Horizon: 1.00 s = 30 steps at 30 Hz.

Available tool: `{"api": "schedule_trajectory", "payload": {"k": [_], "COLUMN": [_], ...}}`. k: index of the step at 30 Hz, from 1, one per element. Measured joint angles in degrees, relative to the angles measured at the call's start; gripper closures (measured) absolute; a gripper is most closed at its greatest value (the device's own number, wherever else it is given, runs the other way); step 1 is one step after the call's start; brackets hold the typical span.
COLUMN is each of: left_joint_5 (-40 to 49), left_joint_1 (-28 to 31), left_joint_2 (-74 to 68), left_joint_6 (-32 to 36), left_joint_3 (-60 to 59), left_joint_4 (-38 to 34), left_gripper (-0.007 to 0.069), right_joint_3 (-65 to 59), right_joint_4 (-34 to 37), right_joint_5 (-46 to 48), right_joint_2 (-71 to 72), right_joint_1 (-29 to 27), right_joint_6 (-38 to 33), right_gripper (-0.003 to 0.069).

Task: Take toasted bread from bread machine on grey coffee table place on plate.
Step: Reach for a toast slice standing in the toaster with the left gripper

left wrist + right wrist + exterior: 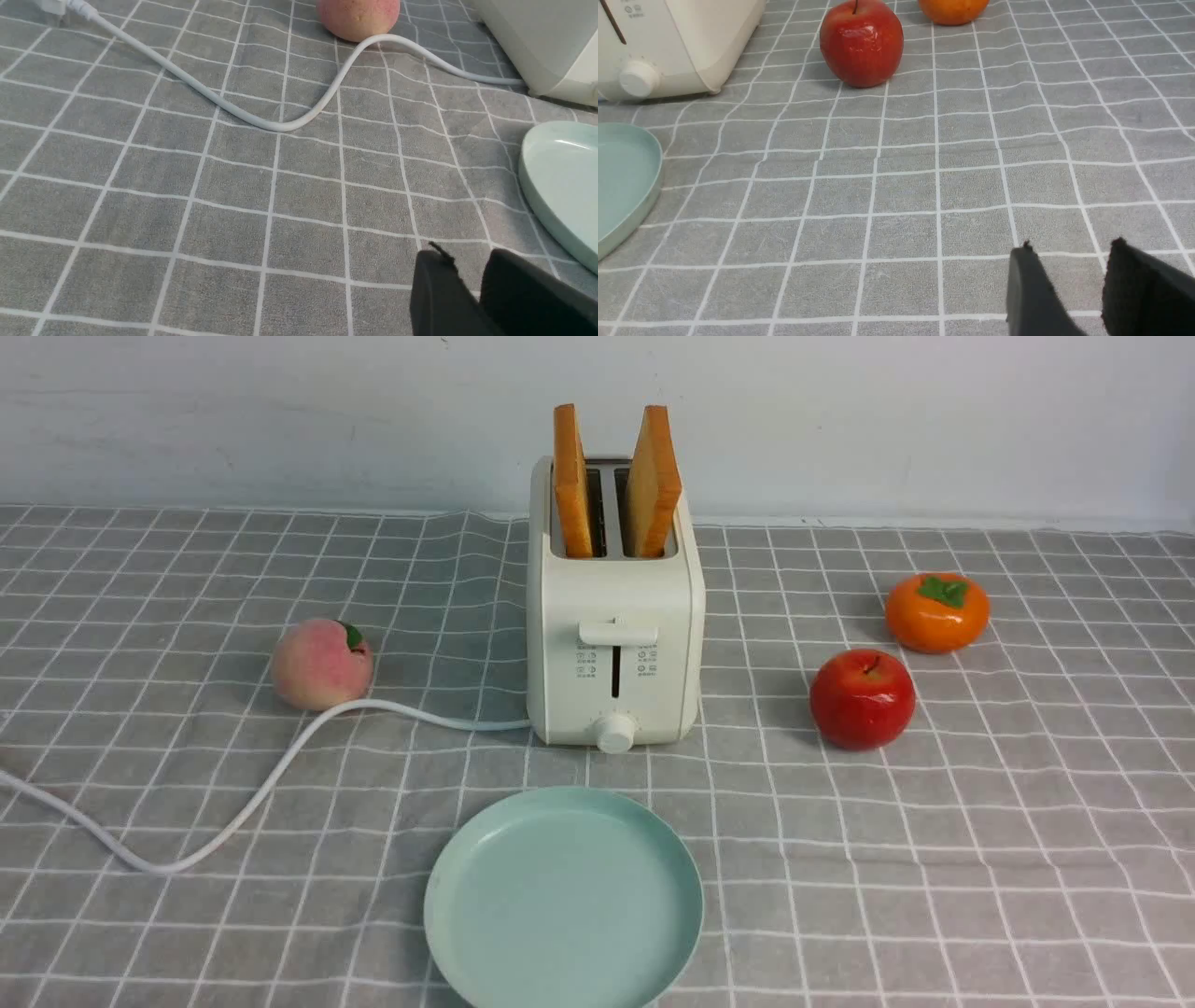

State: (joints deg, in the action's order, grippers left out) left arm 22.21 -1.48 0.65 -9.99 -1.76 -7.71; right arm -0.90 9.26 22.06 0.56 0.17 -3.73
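Over the grey coffee table [901,186], fingers [1031,294] apart

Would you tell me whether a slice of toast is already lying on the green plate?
No, the plate is bare, and both toast slices stand in the toaster.

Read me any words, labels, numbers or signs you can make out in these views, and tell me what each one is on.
No readable words, brand names or numbers in any view.
Bread machine front: small grey icons in two columns beside the lever slot, too small to read.
Right wrist view: two of those icons at the frame's edge, blurred.
Knob: faint marks above it, illegible.
Plate, grey coffee table: no text.
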Motion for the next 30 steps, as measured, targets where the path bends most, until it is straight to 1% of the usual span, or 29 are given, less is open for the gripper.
{"api": "schedule_trajectory", "payload": {"k": [13,17,19,21,22,23,26,28,29,30], "left_joint_5": [0.0,-1.3,-4.3,-6.7,-7.0,-8.8,-12.3,-14.0,-14.4,-15.6], "left_joint_1": [0.0,0.0,0.0,0.0,0.0,0.0,0.0,0.0,0.0,0.0], "left_joint_2": [0.0,0.0,0.0,0.0,0.0,0.0,0.0,0.0,0.0,0.0], "left_joint_6": [0.0,0.3,-0.2,-1.7,-1.9,-3.4,-6.3,-7.0,-7.1,-7.3], "left_joint_3": [0.0,0.0,0.0,0.0,0.0,0.0,0.0,0.0,0.0,0.0], "left_joint_4": [0.0,0.3,-2.2,-6.3,-6.8,-10.8,-19.9,-24.5,-25.5,-28.8], "left_gripper": [0.0482,0.0482,0.0480,0.0480,0.0480,0.0480,0.0479,0.0477,0.0477,0.0475], "right_joint_3": [0.0,0.0,0.0,0.0,0.0,0.0,0.0,0.0,0.0,0.0], "right_joint_4": [0.0,0.0,0.0,0.0,0.0,0.0,-0.1,-0.1,-0.1,0.2], "right_joint_5": [0.0,0.0,0.0,0.0,0.0,0.0,0.0,0.0,0.0,-0.1], "right_joint_2": [0.0,0.0,0.0,0.0,0.0,0.0,0.0,0.0,0.0,0.0], "right_joint_1": [0.0,0.0,0.0,0.0,0.0,0.0,0.0,0.0,0.0,0.0], "right_joint_6": [0.0,0.0,0.0,0.0,0.0,0.0,0.0,0.0,0.0,0.0], "right_gripper": [0.0419,0.0419,0.0419,0.0419,0.0419,0.0419,0.0419,0.0419,0.0419,0.0419]}}
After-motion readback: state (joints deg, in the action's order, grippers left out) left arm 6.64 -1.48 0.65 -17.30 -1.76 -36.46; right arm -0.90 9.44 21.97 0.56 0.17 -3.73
